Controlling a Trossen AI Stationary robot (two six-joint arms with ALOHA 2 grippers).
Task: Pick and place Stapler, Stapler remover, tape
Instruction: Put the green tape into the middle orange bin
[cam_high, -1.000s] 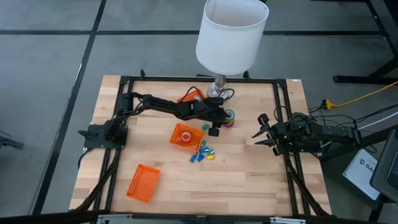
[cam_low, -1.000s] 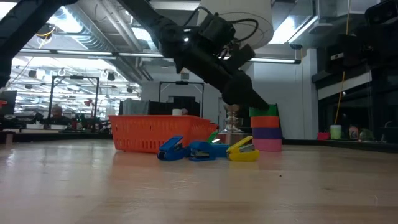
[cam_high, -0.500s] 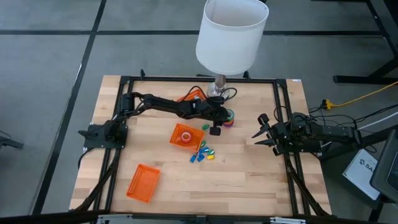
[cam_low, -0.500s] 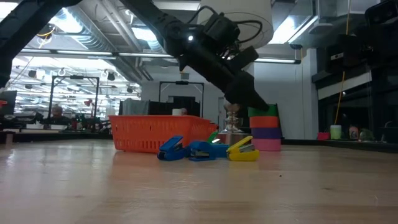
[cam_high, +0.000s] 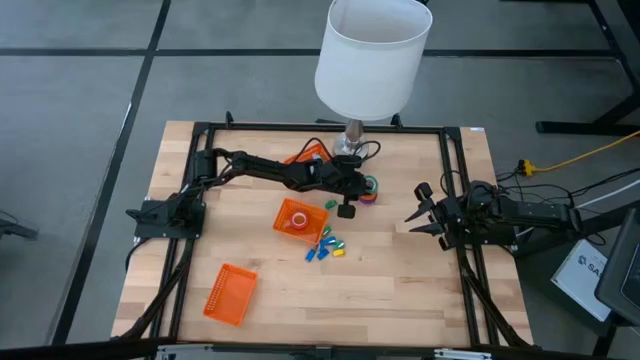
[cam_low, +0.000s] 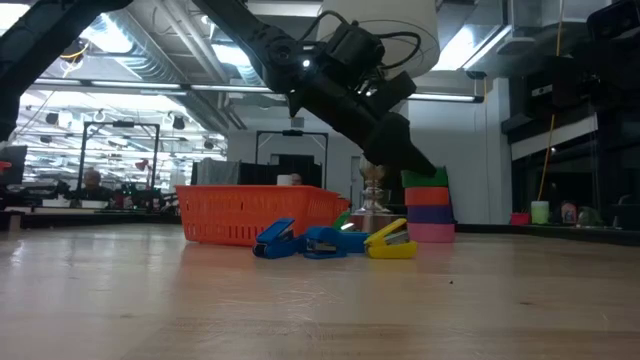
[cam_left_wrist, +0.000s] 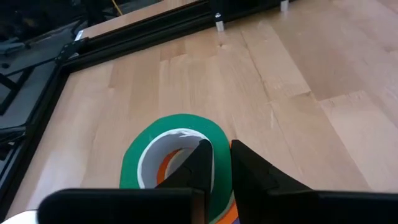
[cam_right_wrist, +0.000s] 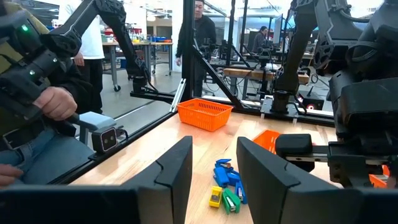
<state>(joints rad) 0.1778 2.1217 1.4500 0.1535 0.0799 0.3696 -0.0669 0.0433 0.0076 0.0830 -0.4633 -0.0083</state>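
A stack of tape rolls (cam_high: 371, 190) stands near the lamp base, with a green roll (cam_low: 424, 180) on top, then orange, then purple (cam_low: 430, 213), then pink (cam_low: 432, 232). My left gripper (cam_high: 360, 188) reaches across from the table's left and is shut on the green roll (cam_left_wrist: 168, 140). Small blue (cam_low: 275, 240) and yellow (cam_low: 392, 242) stapler-like pieces lie in a cluster (cam_high: 325, 247) at mid-table. My right gripper (cam_high: 415, 212) waits open at the table's right edge, its fingers (cam_right_wrist: 214, 168) holding nothing. My left gripper has one finger (cam_left_wrist: 200, 163) inside the green roll's hollow and one finger (cam_left_wrist: 249, 168) outside it. The ring's wall (cam_left_wrist: 219, 144) is pinched between them. The fingers slant down from the table's left. The roll lies flat on top of the stack.
A white-shaded lamp (cam_high: 372, 55) stands at the far edge, its base (cam_high: 348, 140) right behind the stack. An orange basket (cam_high: 294, 220) sits left of the cluster. A rectangular orange basket (cam_high: 229, 293) lies near the front left. A black frame (cam_high: 320, 127) borders the table. People stand beyond the table.
My left gripper's fingers have drawn together on the green roll's wall while the arm kept its place. The tape stack stands where it was.
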